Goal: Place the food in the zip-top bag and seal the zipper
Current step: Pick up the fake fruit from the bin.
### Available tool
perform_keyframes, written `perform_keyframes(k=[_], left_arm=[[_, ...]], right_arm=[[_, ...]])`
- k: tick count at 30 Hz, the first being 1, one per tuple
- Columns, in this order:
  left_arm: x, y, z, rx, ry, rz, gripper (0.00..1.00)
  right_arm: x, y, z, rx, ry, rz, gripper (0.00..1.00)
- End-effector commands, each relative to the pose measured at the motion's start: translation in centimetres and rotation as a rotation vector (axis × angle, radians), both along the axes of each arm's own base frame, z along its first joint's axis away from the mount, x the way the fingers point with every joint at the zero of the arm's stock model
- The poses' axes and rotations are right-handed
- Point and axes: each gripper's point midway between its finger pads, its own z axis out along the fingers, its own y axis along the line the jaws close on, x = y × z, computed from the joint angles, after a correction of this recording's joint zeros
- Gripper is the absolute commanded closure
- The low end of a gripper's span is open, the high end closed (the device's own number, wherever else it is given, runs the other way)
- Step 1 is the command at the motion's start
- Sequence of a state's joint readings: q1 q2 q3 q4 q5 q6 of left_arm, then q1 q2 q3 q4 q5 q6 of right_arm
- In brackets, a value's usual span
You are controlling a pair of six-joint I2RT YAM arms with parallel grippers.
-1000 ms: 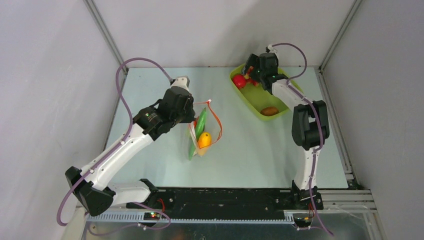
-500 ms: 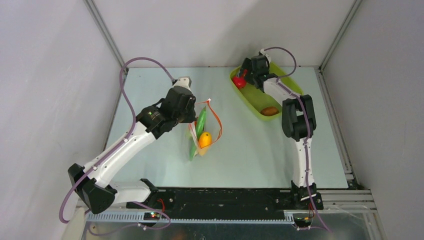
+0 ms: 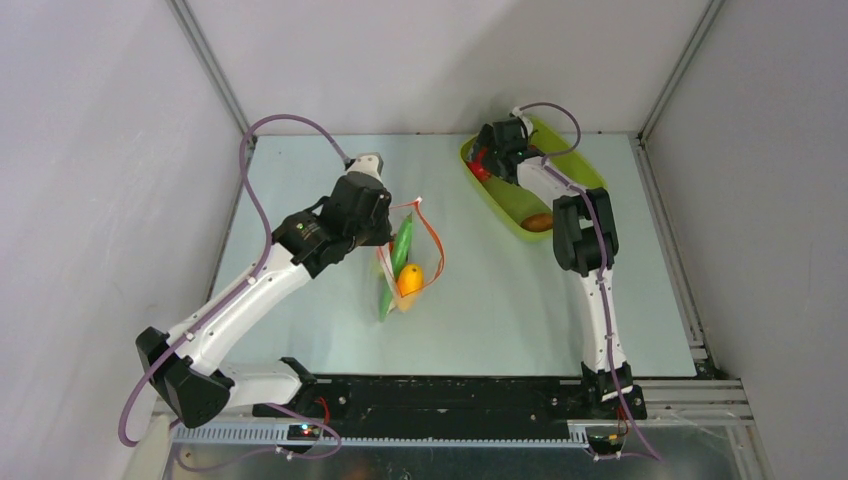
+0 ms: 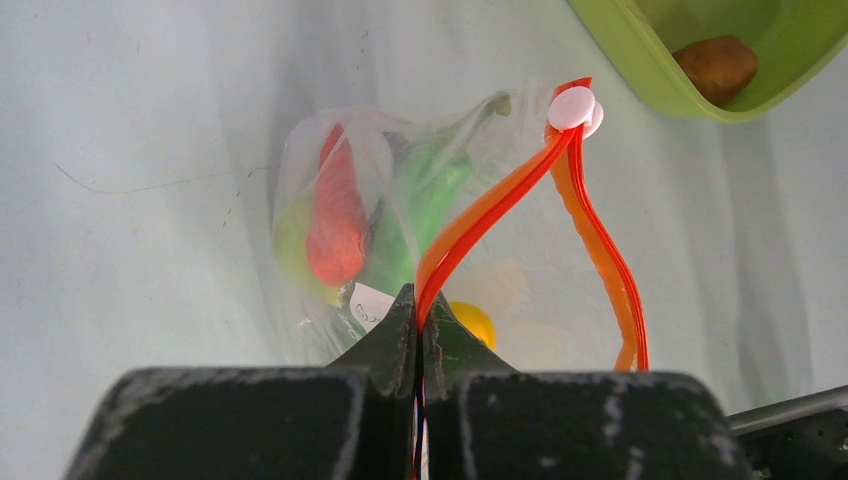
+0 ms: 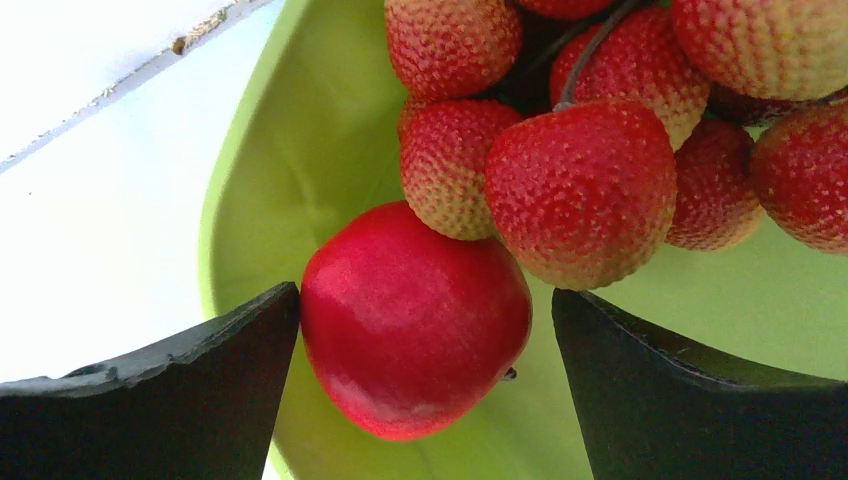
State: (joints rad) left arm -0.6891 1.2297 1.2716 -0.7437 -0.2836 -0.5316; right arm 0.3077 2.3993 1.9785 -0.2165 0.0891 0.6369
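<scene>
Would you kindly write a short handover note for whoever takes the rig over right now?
Left pincer: shut on the zipper, bag mouth open.
Right pincer: open, astride the red apple in the green tray.
Done: carrot, green pieces and mango are inside the bag.
Left: apple, red fruit cluster and kiwi to load, then seal the zipper.

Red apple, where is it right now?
In the right wrist view, the red apple sits in the lime-green tray, inside the open right gripper, touching the bumpy red fruit bunch above.
</scene>
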Motion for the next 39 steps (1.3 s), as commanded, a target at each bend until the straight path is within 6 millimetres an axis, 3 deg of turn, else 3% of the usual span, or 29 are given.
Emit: perform_keyframes(k=[1, 6, 14, 15, 16, 19, 26, 28, 29, 30, 31, 32, 33, 34, 35, 36, 37, 38, 39], left_arm=[[0.7, -0.3, 2.0, -0.034, -0.052, -0.002, 0.98], [0.7, -0.3, 1.8, -0.033, -0.047, -0.001, 0.98], [0.7, -0.3, 1.9, -0.037, -0.049, -0.001, 0.98], [0.7, -0.3, 1.9, -0.036, -0.049, 0.0, 0.98], [0.7, -0.3, 1.9, -0.036, -0.05, 0.002, 0.98], [0.7, -0.4, 1.9, -0.039, -0.049, -0.002, 0.98], [0.7, -0.4, 1.7, -0.04, -0.045, -0.002, 0.98], [0.7, -0.4, 1.6, -0.037, -0.043, -0.003, 0.98], [0.7, -0.4, 1.5, -0.035, -0.042, -0.003, 0.98], [0.7, -0.4, 1.4, -0.034, -0.038, -0.001, 0.98], [0.8, -0.5, 1.3, -0.031, -0.036, -0.002, 0.98], [0.8, -0.5, 1.2, -0.029, -0.033, -0.001, 0.98], [0.9, -0.6, 1.0, -0.026, -0.029, -0.002, 0.98], [0.9, -0.6, 1.0, -0.026, -0.029, -0.003, 0.98], [0.9, -0.6, 0.9, -0.025, -0.025, -0.004, 0.98], [0.9, -0.7, 0.9, -0.027, -0.023, -0.004, 0.99], [0.9, -0.7, 0.7, -0.026, -0.02, -0.004, 0.98], [0.9, -0.8, 0.7, -0.03, -0.016, -0.006, 0.98], [0.9, -1.0, 0.5, -0.033, -0.01, -0.009, 0.99]], right_arm=[[0.2, 0.6, 1.5, 0.01, -0.014, -0.011, 0.0], [-0.6, 0.1, 1.5, -0.003, -0.005, -0.026, 0.01], [-1.2, -0.6, 1.4, 0.041, -0.018, -0.07, 0.14], [-0.9, -0.6, 2.6, 0.064, -0.053, -0.075, 0.17], [-1.1, -0.7, 2.3, 0.067, -0.05, -0.076, 0.19], [-0.9, -1.0, 4.2, 0.077, -0.106, -0.082, 0.26], [-1.1, -2.3, 7.4, 0.041, -0.185, -0.08, 0.32], [-1.4, -3.2, 9.8, 0.039, -0.24, -0.089, 0.33], [-1.7, -3.5, 9.7, 0.031, -0.239, -0.091, 0.34], [-2.0, -4.0, 11.2, 0.024, -0.269, -0.095, 0.34], [-2.5, -4.4, 10.8, 0.01, -0.259, -0.096, 0.34], [-2.9, -4.8, 12.4, 0.001, -0.293, -0.095, 0.34], [-3.7, -5.1, 11.6, -0.015, -0.277, -0.091, 0.34], [-4.1, -5.3, 13.4, -0.018, -0.317, -0.089, 0.34], [-4.9, -5.6, 12.6, -0.029, -0.304, -0.087, 0.34], [-5.4, -6.0, 14.3, -0.032, -0.341, -0.084, 0.34], [-6.1, -6.2, 13.8, -0.042, -0.33, -0.078, 0.34], [-6.9, -6.2, 15.4, -0.046, -0.359, -0.065, 0.34], [-7.7, -6.3, 14.8, -0.056, -0.345, -0.052, 0.34]])
